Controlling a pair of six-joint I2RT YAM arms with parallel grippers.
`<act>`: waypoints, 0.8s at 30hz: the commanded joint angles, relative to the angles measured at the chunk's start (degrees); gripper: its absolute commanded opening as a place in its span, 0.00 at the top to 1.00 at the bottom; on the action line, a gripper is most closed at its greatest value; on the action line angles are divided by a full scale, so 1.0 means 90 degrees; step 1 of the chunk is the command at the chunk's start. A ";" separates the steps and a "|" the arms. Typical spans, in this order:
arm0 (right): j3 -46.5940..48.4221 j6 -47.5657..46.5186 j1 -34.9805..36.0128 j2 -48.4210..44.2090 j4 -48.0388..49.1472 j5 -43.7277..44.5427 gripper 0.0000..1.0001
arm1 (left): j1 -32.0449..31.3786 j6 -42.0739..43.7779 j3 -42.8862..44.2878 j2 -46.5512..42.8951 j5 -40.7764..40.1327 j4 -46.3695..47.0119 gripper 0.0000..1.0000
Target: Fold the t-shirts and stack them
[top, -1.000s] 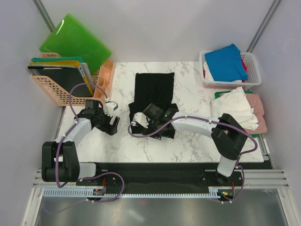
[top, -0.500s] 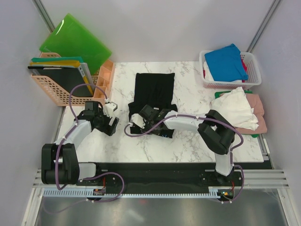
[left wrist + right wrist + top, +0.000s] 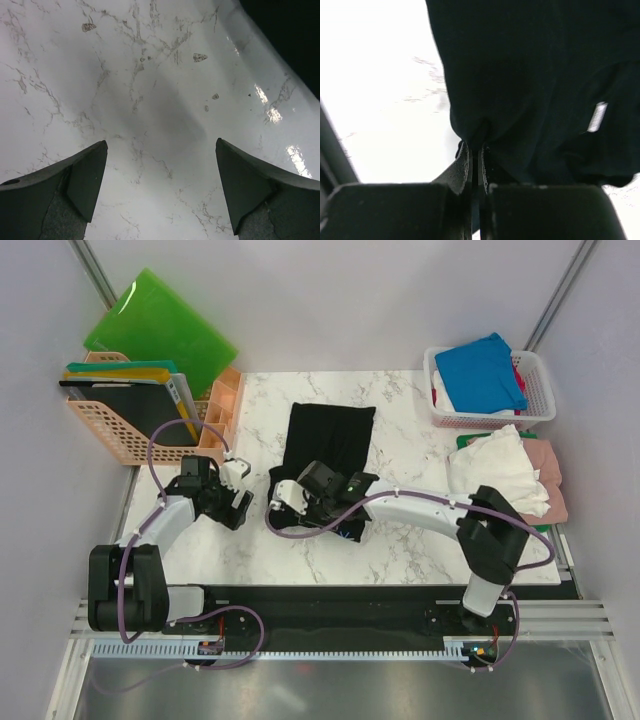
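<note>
Closing over the last second, the right gripper (image 3: 476, 150) is now clenched on a fold at the near edge of the black t-shirt (image 3: 330, 435), and its arm's elbow has swung back out to the right. At the far left an orange basket (image 3: 110, 435) holds upright boards, with a bright green board (image 3: 160, 330) leaning behind it. The left gripper (image 3: 160, 165) hangs low over bare marble desk (image 3: 400, 540), jaws spread wide and grasping nothing. The black t-shirt lies mid-desk, its far half flat and its near half bunched around the right gripper; a small white neck label (image 3: 596, 116) shows in the wrist view. At the right, a white basket (image 3: 543, 390) carries a folded blue t-shirt (image 3: 480, 370). Just in front of it a crumpled white t-shirt (image 3: 500, 470) lies over a pink t-shirt (image 3: 552, 480).
</note>
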 commanded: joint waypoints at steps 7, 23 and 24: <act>-0.0224 -0.0056 0.0849 -0.0893 -0.0107 -0.0757 1.00 | 0.0028 0.0209 -0.0175 -0.0161 -0.0178 0.0217 0.05; -0.0087 -0.0680 0.1456 -0.1322 -0.0166 -0.0242 1.00 | 0.0028 0.0190 -0.0224 -0.0190 -0.0256 0.0207 0.05; -0.0078 -0.0758 0.1465 -0.1352 -0.0165 -0.0143 1.00 | 0.0028 0.0170 -0.0204 -0.0170 -0.0217 0.0207 0.05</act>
